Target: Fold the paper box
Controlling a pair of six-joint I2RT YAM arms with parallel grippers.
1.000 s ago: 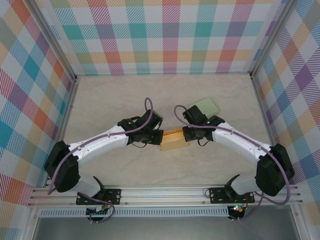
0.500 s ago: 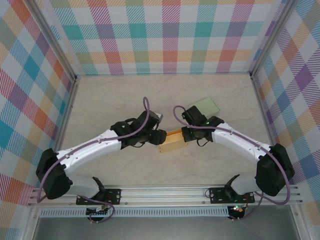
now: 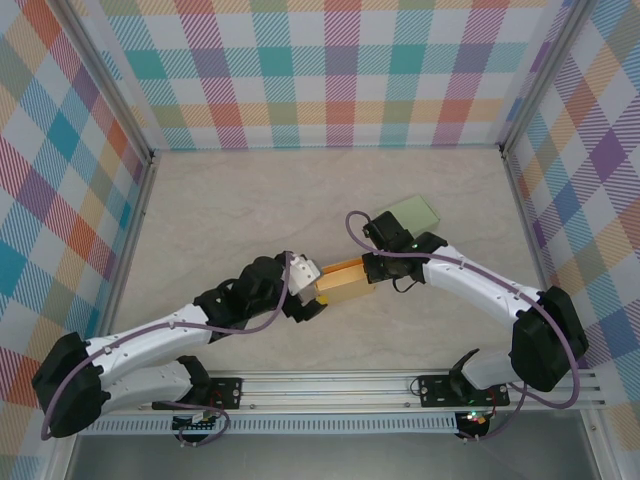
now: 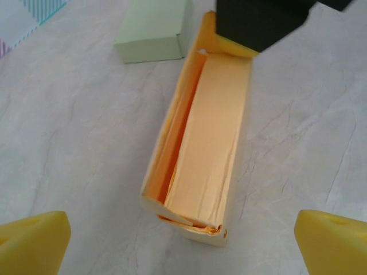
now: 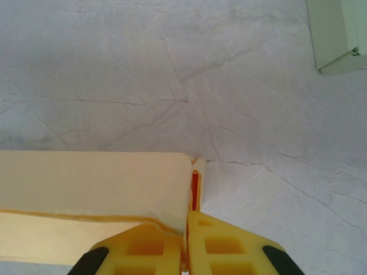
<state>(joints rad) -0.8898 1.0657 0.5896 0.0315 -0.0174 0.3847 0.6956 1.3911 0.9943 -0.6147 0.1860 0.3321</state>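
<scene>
Left hand (image 4: 183, 245) is spread wide apart. Its yellow fingertips (image 4: 31, 240) sit at the two bottom corners of my wrist view, and neither one is touching anything. Just ahead of them is the near end of the paper box (image 4: 200, 154). It is held up off the bench (image 3: 220, 210) by the right hand, open side up, running lengthwise away from that camera. I can see orange inside, with a long flap leaning along its left wall. The small flaps at the near end look crumpled and only partly tucked.

At the far end, the right hand (image 5: 184, 243) has its fingers pressed together, clamped on a thin upright edge at the box's end. A sliver of orange paper shows in the seam between the pads. From overhead, the box is held above mid-bench between the two hands, with the left one just beside its left end and the right one on its right end.

A flat green box (image 3: 413, 213) rests on the bench farther back, beyond the right hand. It is near the paper box but not touching it.
</scene>
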